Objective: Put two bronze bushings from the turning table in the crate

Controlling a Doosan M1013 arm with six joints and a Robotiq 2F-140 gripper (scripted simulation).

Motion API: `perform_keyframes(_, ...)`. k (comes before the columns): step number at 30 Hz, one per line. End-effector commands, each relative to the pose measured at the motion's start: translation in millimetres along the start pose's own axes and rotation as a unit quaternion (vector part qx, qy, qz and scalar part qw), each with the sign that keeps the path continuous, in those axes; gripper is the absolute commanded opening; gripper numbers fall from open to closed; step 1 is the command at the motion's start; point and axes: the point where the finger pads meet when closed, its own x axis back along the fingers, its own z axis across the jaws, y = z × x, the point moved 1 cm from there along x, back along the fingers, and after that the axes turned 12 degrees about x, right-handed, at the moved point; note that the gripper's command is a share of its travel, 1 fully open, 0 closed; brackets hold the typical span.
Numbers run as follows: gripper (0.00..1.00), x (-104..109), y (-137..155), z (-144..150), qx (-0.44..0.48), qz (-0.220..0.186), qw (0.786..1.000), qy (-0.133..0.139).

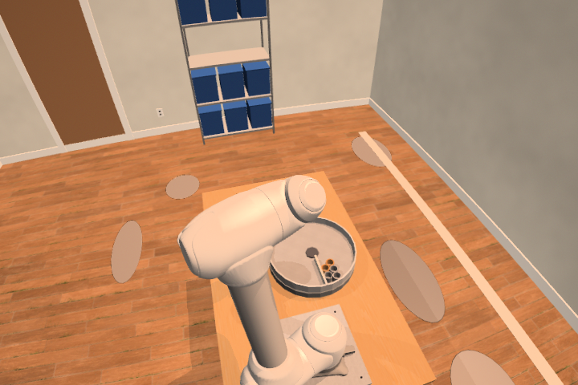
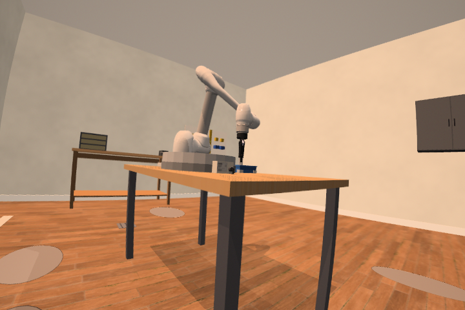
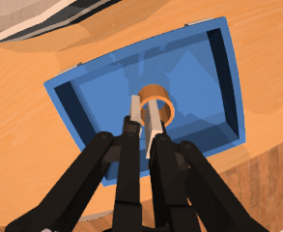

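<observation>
- Wood-plank floor (image 1: 71, 318), pale walls, brown door (image 1: 58, 67); a metal shelf rack (image 1: 184, 45) with blue bins stands against the far wall.
- Orange table (image 2: 277, 183) on dark legs carries the arm's grey base plate (image 1: 358, 362), the turning table and the crate.
- Turning table (image 1: 344, 283): round grey tray with a raised rim and a radial divider. A cluster of bushings (image 1: 331, 269) lies beside the divider, at least one of them bronze, the rest grey; the exact count is too small to tell.
- Crate (image 3: 228, 84): blue, open-topped, set on the table just beside the turning table's rim. No bushing is seen on its floor.
- Gripper (image 3: 145, 112): pointing straight down over the crate, fingers clenched on the wall of a bronze bushing (image 3: 164, 99), one finger inside the bore and one outside.
- Bronze bushing: held upright above the crate's middle, apart from the walls.
- Step in hand, as judged: delivery of the first bronze bushing.
- Handling advice: lower until the bushing is close to the crate floor and keep it centred, then part the fingers fully and rise straight up so that the inner finger does not drag the ring out.
- Remaining, as judged: one more bronze bushing to fetch; grey ones stay put.
</observation>
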Motion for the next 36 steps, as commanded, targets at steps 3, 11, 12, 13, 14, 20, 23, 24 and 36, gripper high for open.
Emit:
perform_keyframes(3,0.00,0.1,0.0,0.0,0.000,0.000,1.000,0.000)
perform_keyframes(11,0.10,0.1,0.0,0.0,0.000,0.000,1.000,0.000)
perform_keyframes(12,0.10,0.1,0.0,0.0,0.000,0.000,1.000,0.000)
perform_keyframes(13,0.10,0.1,0.0,0.0,0.000,0.000,1.000,0.000)
perform_keyframes(14,0.10,0.1,0.0,0.0,0.000,0.000,1.000,0.000)
perform_keyframes(20,0.10,0.1,0.0,0.0,0.000,0.000,1.000,0.000)
perform_keyframes(23,0.10,0.1,0.0,0.0,0.000,0.000,1.000,0.000)
perform_keyframes(24,0.10,0.1,0.0,0.0,0.000,0.000,1.000,0.000)
perform_keyframes(36,0.10,0.1,0.0,0.0,0.000,0.000,1.000,0.000)
